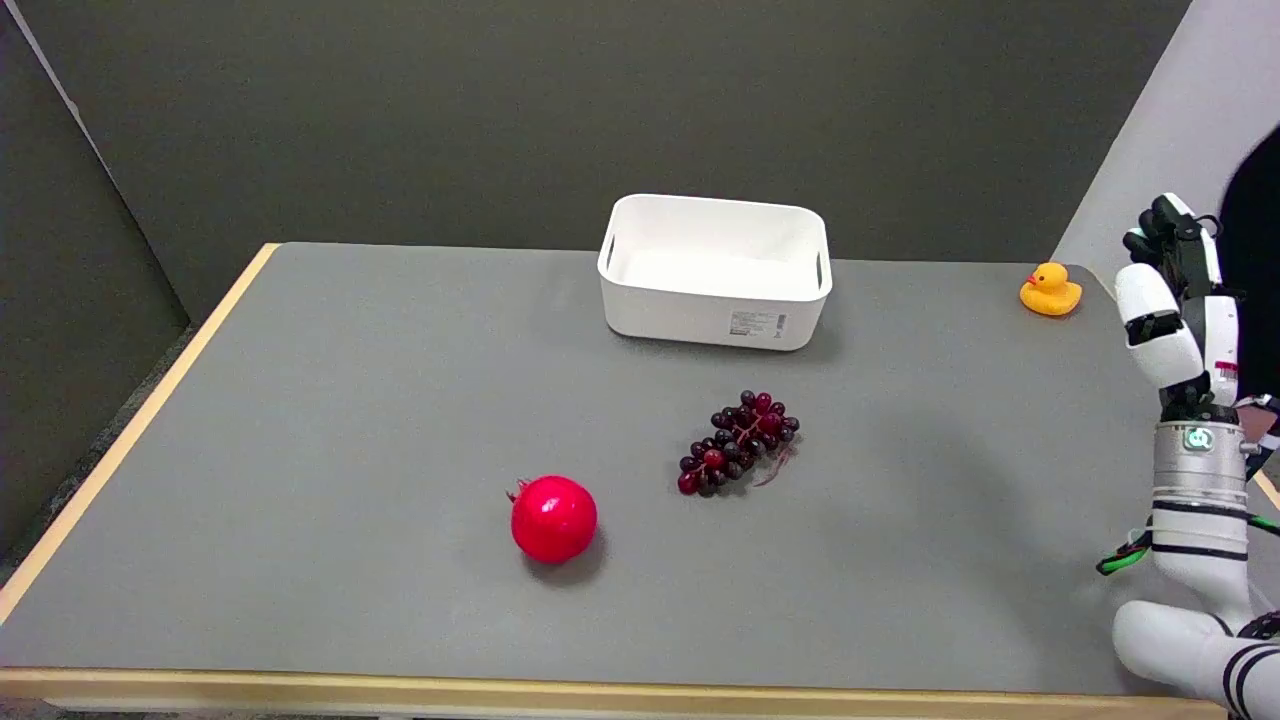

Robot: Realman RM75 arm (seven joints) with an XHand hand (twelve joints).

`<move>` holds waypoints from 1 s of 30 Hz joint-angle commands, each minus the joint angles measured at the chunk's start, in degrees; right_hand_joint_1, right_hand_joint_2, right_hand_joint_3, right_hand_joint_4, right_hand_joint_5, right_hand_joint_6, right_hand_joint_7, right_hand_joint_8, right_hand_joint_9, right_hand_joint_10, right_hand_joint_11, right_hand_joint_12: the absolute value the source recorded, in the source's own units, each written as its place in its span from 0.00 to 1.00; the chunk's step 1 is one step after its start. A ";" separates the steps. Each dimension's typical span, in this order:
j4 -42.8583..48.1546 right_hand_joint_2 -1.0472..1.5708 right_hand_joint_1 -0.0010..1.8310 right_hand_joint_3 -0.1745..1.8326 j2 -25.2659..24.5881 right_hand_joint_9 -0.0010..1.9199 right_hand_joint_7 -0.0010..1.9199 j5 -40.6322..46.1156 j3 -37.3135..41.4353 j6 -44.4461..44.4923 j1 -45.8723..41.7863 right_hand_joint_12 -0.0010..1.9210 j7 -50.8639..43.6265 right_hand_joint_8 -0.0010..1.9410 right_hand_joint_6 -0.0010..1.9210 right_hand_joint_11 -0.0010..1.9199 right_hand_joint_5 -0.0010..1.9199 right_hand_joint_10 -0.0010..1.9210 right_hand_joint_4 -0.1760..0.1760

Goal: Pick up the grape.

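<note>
Head view was taken across a grey table [350, 400], and nearest its front edge a red pomegranate [553, 518] was seen, with the grapes [740, 442] lying just behind and to its right, untouched and flat on the surface near the middle. At the right edge the right arm was raised upright beside the table, and its hand [1168, 290] was held in the air well apart from the grapes; nothing was held in it, but whether the fingers were apart or curled together could not be told, since the hand was seen edge-on and partly lost against a dark shape behind it. Farther back a white bin [715, 272] stood, and a yellow duck [1050, 290] sat at the far right corner. The reach was judged not yet begun. Trouble could be expected from the bunch itself: a loose, lumpy cluster could be pinched by a single berry or the stem and sag or slip, or be nudged across the table by a low approach. The pomegranate could be knocked rolling if the hand swung wide. The bin's inside floor was partly hidden by its near wall.
</note>
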 commanded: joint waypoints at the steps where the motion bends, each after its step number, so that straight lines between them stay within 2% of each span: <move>1: -8.67 0.67 0.12 0.57 2.99 0.11 0.12 -15.61 1.14 -3.88 6.15 0.59 4.99 0.17 0.19 0.00 0.07 0.38 0.52; 6: -7.04 0.67 0.12 0.57 4.96 0.11 0.13 -24.40 1.05 -3.19 6.69 0.59 7.96 0.18 0.20 0.01 0.07 0.39 0.53; 11: -3.26 0.66 0.13 0.57 6.20 0.12 0.14 -38.28 1.23 -0.20 7.55 0.59 9.71 0.18 0.20 0.01 0.08 0.39 0.54; 17: 2.28 0.66 0.23 0.58 6.68 0.11 0.14 -46.03 1.32 3.28 7.18 0.59 7.77 0.19 0.21 0.01 0.09 0.39 0.56; 24: 11.15 0.67 0.32 0.58 6.00 0.11 0.14 -53.47 0.69 3.71 2.96 0.58 -8.80 0.19 0.23 0.00 0.10 0.38 0.53; 27: 10.84 0.66 0.34 0.59 4.44 0.11 0.15 -56.56 -0.67 5.17 1.84 0.57 -14.46 0.20 0.23 0.00 0.11 0.38 0.54; 30: 10.12 0.66 0.37 0.59 3.05 0.11 0.15 -58.92 -1.76 6.07 1.31 0.56 -16.23 0.20 0.24 0.00 0.11 0.38 0.54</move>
